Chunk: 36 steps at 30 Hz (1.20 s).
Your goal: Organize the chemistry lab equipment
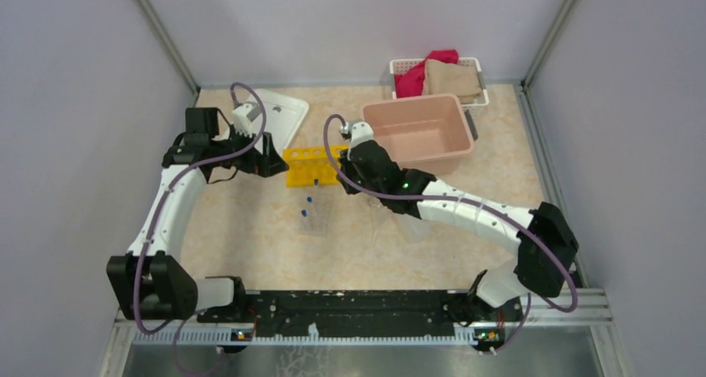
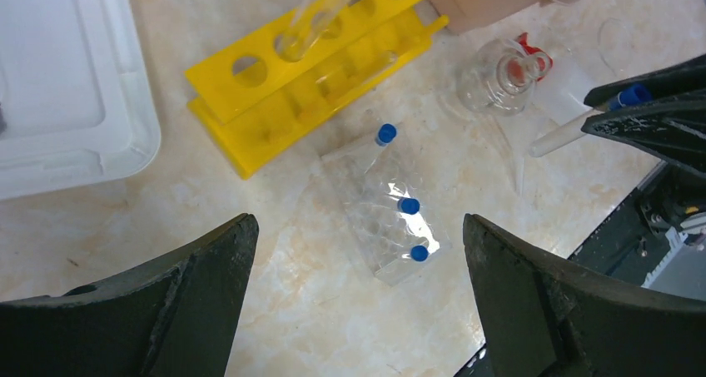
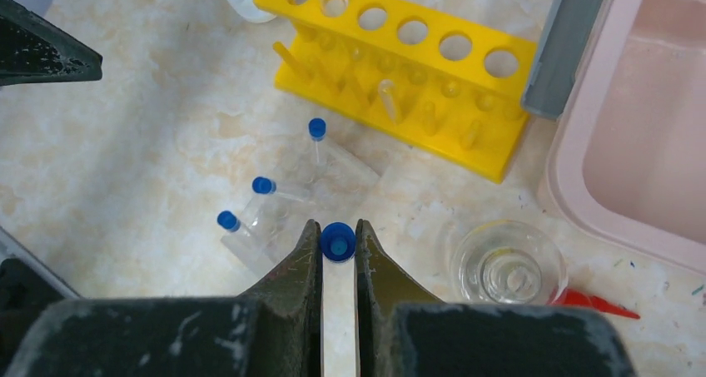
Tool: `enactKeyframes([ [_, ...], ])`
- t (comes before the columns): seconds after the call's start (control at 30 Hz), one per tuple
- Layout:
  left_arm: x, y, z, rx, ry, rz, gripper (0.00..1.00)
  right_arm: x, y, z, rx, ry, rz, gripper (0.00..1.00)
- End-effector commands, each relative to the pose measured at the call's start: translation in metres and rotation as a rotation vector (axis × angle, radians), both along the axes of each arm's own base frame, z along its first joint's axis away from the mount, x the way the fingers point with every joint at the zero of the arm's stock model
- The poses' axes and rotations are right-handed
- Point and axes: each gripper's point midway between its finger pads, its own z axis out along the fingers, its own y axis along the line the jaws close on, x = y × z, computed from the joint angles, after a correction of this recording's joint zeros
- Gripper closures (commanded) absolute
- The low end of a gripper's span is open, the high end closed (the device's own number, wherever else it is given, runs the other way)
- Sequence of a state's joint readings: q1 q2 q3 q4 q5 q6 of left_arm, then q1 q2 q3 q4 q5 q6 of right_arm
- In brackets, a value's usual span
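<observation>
The right fingers (image 3: 295, 273) pinch a blue-capped tube (image 3: 338, 242); the left fingers (image 2: 200, 277) gape empty. I'd square it over the clear rack (image 3: 287, 195) just ahead before letting go.

Left gripper (image 2: 358, 227) gapes wide; right gripper (image 3: 339, 225) pinches a blue-capped tube (image 3: 338, 245).

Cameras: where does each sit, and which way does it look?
Top: above and behind the arms, looking down at the table; both arms show.
Left wrist: on the left arm, looks down past the open left gripper at the yellow rack.
Right wrist: on the right arm, looks down past the right gripper, shut on a tube.
Both wrist views share the yellow rack.
</observation>
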<state>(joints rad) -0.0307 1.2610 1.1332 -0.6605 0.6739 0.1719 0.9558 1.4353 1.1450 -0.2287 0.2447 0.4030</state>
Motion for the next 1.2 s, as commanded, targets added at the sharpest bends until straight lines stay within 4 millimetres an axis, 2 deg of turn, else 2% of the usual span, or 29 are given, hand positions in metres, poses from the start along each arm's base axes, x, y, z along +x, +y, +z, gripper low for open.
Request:
enactKeyframes([
  [0.0, 0.012, 0.017, -0.009, -0.003, 0.038, 0.088, 0.01, 0.015, 0.027, 0.025, 0.067, -0.159, 0.017, 1.0],
  [0.2, 0.015, 0.034, -0.019, -0.013, 0.082, 0.134, 0.01, 0.019, 0.054, 0.0, 0.009, -0.176, 0.03, 1.0],
  [0.37, 0.016, 0.045, -0.019, -0.029, 0.091, 0.155, 0.01, 0.022, 0.066, -0.023, -0.008, -0.168, 0.039, 1.0],
  [0.47, 0.016, 0.049, -0.019, -0.033, 0.095, 0.162, 0.01, 0.024, 0.068, -0.035, -0.017, -0.163, 0.034, 1.0],
  [0.8, 0.016, 0.05, -0.018, -0.043, 0.104, 0.151, 0.01, 0.016, 0.075, -0.056, -0.026, -0.146, 0.059, 1.0],
  [1.17, 0.017, 0.049, -0.014, -0.05, 0.1, 0.147, 0.01, 0.007, 0.067, -0.073, -0.036, -0.125, 0.055, 1.0],
])
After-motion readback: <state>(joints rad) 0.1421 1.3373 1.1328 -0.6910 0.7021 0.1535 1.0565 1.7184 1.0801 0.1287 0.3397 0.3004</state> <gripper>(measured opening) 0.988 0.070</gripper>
